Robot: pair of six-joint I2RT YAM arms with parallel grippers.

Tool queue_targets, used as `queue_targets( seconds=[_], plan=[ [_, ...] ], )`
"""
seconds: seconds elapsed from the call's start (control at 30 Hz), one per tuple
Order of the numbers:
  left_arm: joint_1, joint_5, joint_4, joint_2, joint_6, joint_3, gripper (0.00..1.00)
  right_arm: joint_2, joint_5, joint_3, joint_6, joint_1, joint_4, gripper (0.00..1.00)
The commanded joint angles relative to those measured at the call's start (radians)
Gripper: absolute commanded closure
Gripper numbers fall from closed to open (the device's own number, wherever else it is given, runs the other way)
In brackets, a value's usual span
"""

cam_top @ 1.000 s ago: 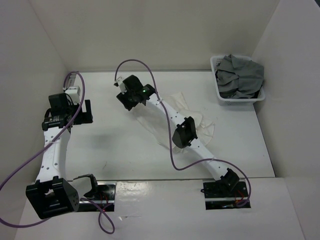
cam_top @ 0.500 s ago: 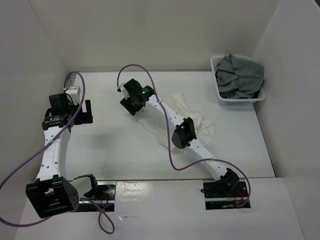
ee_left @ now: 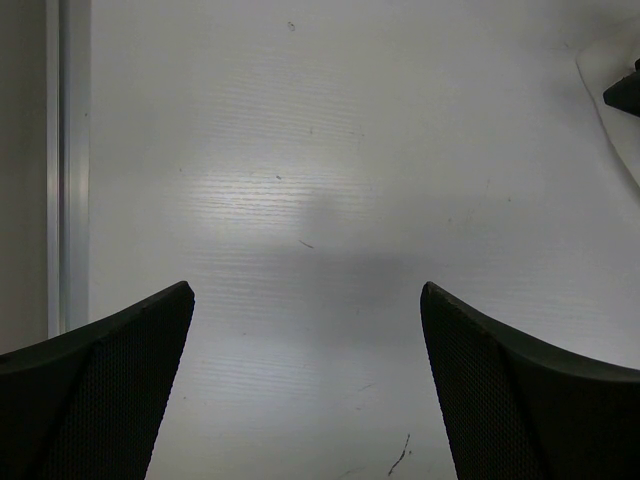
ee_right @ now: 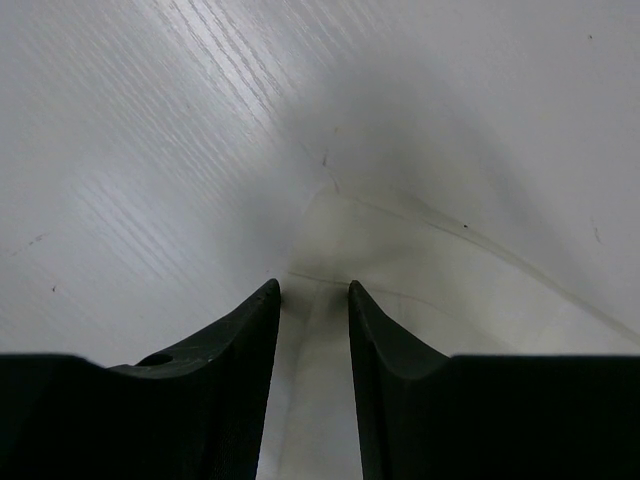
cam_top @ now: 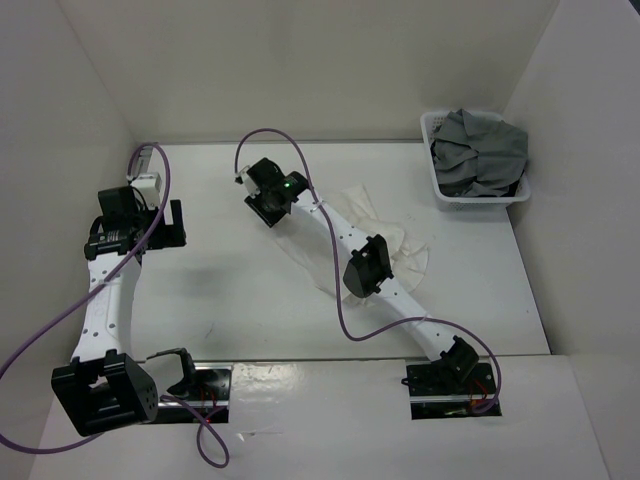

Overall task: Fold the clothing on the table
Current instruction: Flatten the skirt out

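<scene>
A pale garment (cam_top: 405,245) lies spread and rumpled on the white counter (cam_top: 230,270), right of centre, partly hidden beneath the right arm that reaches diagonally across it. No finished fold can be made out, so the folding appears to be at its very start. The right gripper (ee_right: 312,288) is low over the cloth's far-left corner. Its jaws stand narrowly apart with the corner's edge lying between them, and nothing shows the fabric pinched or raised. The left gripper (ee_left: 305,290) hangs over bare counter well to the left, near the metal edge strip. Its jaws are wide apart and hold nothing, and the garment only just reaches the corner of its view. By this reading, nearly all the work remains: securing that corner, carrying it across the cloth, and laying the layers flat, probably with the idle left arm brought in. A white basket (cam_top: 475,203) in the far-right corner holds grey clothes (cam_top: 480,150), well apart from the garment. Whether they are part of the job cannot be told.
</scene>
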Motion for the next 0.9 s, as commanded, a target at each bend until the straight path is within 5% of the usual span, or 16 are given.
queue_targets(
  seconds=[0.0, 0.57, 0.87],
  plan=[
    [-0.001, 0.015, 0.022, 0.0, -0.009, -0.008, 0.0, -0.012, 0.015, 0.019, 0.008, 0.011, -0.023, 0.61],
    [-0.001, 0.024, 0.022, 0.009, -0.009, -0.008, 0.0, 0.015, 0.015, 0.001, 0.008, 0.02, -0.023, 0.61],
    [-0.001, 0.033, 0.013, 0.009, -0.009, -0.008, 0.0, 0.035, 0.015, 0.001, 0.008, 0.031, -0.023, 0.94]
  ],
)
